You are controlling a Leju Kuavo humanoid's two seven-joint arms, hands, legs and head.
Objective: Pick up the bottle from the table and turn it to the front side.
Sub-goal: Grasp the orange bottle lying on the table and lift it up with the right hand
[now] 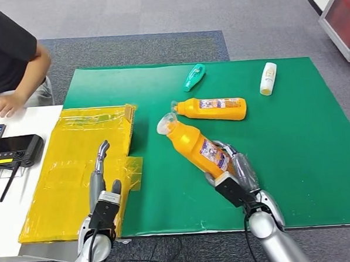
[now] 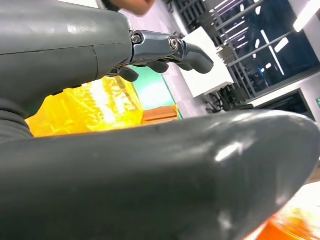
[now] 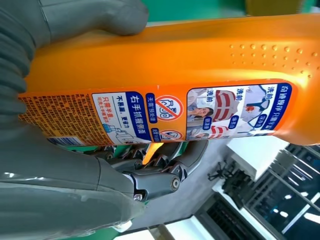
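Nearby, second bottle (image 1: 214, 109) beside held bottle (image 1: 196, 144).

An orange plastic bottle (image 1: 196, 144) with a clear cap over its nozzle lies tilted across the green mat, cap end pointing away from the robot and toward its left, base end gripped in the right hand (image 1: 235, 172). Its printed label (image 3: 181, 112), white and blue with red prohibition signs and fine text, faces up in the head view. In the right wrist view the thumb presses one side and the darker fingers (image 3: 166, 162) curl around the other.
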